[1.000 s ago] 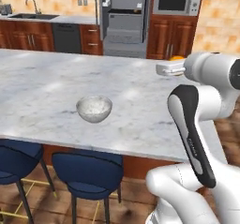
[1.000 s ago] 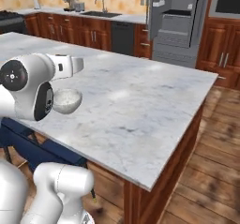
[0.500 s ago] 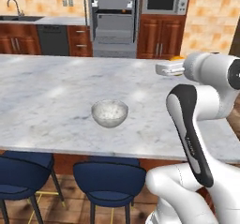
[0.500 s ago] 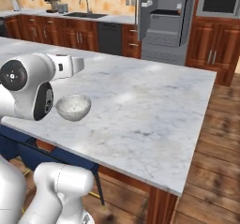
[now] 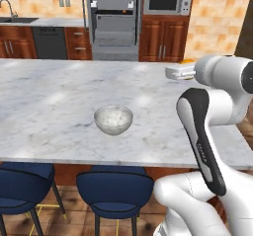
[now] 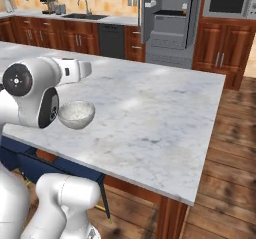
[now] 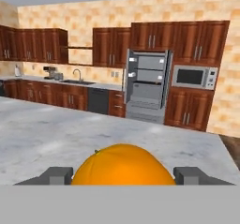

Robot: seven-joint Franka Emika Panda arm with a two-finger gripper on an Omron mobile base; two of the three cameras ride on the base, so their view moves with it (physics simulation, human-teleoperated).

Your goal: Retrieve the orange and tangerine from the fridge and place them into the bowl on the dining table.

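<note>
A round orange fruit point(image 7: 123, 168) sits between my gripper's point(image 7: 124, 175) two fingertips point(image 7: 58, 174), which are shut on it; whether it is the orange or the tangerine I cannot tell. A sliver of the fruit point(image 5: 187, 61) peeks out behind the gripper point(image 5: 172, 72), which hangs over the dining table point(image 5: 49, 97) to the right of and beyond the bowl point(image 5: 113, 119). The whitish marbled bowl point(image 6: 76, 113) looks empty and stands near the table's point(image 6: 160, 113) front edge. The grey fridge point(image 5: 112, 20) point(image 6: 169, 18) point(image 7: 147, 85) stands across the room with its doors open.
Two dark blue chairs point(image 5: 114, 186) point(image 5: 20, 179) are tucked under the table's near side. A microwave point(image 5: 166, 0) sits in the wood cabinets right of the fridge. A sink counter point(image 6: 85, 18) runs along the back wall. The table's right end point(image 6: 200, 183) drops to wood floor.
The whole scene has shifted in both base views, so the base has driven along the table. The arm holds the same pose with the fruit still gripped.
</note>
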